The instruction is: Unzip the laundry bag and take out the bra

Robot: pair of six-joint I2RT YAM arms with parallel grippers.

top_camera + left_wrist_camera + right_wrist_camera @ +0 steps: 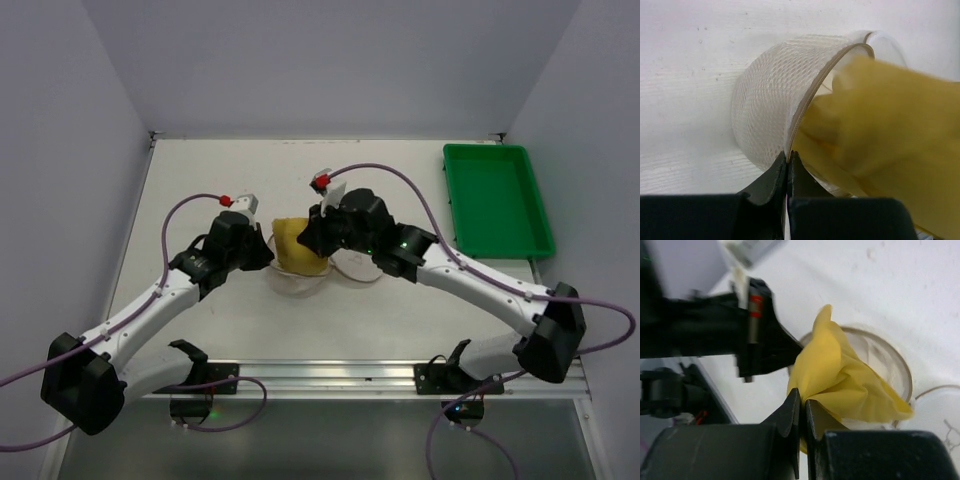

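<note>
Right tool [802, 407] is clamped on the bra [840, 375], left tool [788, 167] on the laundry bag [765, 105] rim; if that rim slips, the bag could be dragged along.

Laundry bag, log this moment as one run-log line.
laundry bag: open | left pincer: shut on its rim | right pincer: shut on bra | bra: partly out of opening

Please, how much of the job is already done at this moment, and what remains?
Done: the laundry bag is open at its rim. In hand: the left tool pinches that rim, the right tool pinches the bra, which bulges out. Left: pulling the bra fully clear.
</note>
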